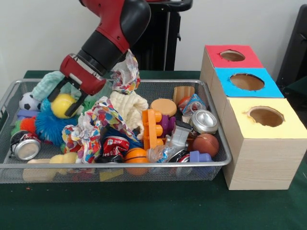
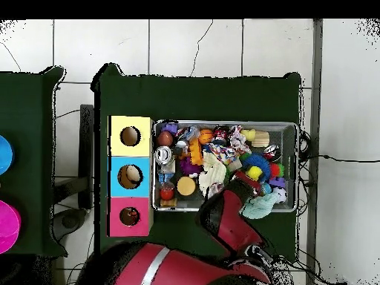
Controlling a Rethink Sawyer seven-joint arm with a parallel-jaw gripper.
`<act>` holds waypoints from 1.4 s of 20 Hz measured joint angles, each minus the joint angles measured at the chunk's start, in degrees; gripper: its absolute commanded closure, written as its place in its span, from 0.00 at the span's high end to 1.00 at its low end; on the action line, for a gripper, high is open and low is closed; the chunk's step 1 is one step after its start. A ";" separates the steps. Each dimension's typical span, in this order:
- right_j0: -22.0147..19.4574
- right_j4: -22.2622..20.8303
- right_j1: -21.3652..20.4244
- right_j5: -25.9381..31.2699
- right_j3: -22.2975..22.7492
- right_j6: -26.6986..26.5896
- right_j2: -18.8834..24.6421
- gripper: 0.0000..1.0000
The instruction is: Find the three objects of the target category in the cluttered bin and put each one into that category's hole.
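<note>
Scanning the wire-mesh bin (image 1: pixel 218 143) first, we can't pick out any plush animal w/ certainty; it's packed w/ clutter on the green table (image 1: pixel 144 206). On the front view's left side of the bin, the gripper (image 1: pixel 66 98) is down among the items, its black fingers (image 1: pixel 73 108) spread on either side of a yellow ball (image 1: pixel 62 105) (pads look to be touching it, but we can't tell if it's lifted). That ball sits atop a blue spiky puffer ball (image 1: pixel 48 125), w/ a small soccer ball (image 1: pixel 29 101) just beside, toward the bin's left end. Near the front-left corner lies a crushed silver can (image 1: pixel 25 146). Mid-bin: crumpled multicolour paper (image 1: pixel 98 122), a cream knit cloth (image 1: pixel 128 106), an orange plastic block (image 1: pixel 150 128), a mini basketball (image 1: pixel 135 155) at the front wall. Right end holds another silver can (image 1: pixel 205 120) and a brown ball (image 1: pixel 206 144). Just right of the bin, touching or nearly so, stands the pale wood box (image 1: pixel 268 163): yellow-surround hole (image 1: pixel 265 116) nearest the camera, blue-surround hole (image 1: pixel 247 81) in the middle, red-surround hole (image 1: pixel 232 55) farthest, closest to the robot. Overhead, the red arm (image 2: pixel 230 223) reaches from the picture's bottom into the bin.
</note>
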 measured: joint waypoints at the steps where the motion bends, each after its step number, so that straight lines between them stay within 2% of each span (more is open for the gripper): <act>1: 0.76 1.34 -0.03 0.42 0.27 0.00 -0.45 1.00; 2: 2.89 4.84 -0.06 2.62 0.94 0.00 -1.83 1.00; 3: 3.56 5.65 -0.08 3.62 1.11 0.00 -2.36 1.00; 5: 4.21 6.07 -0.10 4.93 1.22 0.00 -2.99 1.00; 6: 4.65 5.06 -0.33 7.46 1.15 0.00 -4.21 1.00; 8: 4.29 3.19 -0.61 8.31 0.90 0.00 -4.65 1.00; 10: 3.05 -1.13 -1.24 8.68 0.15 0.00 -4.98 1.00; 11: 1.11 -6.44 -1.84 8.68 -1.07 0.00 -5.01 1.00; 12: -0.08 -9.31 -2.06 8.67 -1.86 0.00 -5.02 1.00; 14: -1.47 -12.43 -2.23 8.60 -2.81 0.00 -5.01 1.00; 17: -5.29 -19.77 -2.30 8.21 -5.97 0.00 -5.02 1.00; 24: -11.79 -29.65 -2.65 8.25 -12.23 0.00 -3.13 1.00; 28: -13.39 -32.08 -2.98 8.25 -14.55 0.00 -1.69 1.00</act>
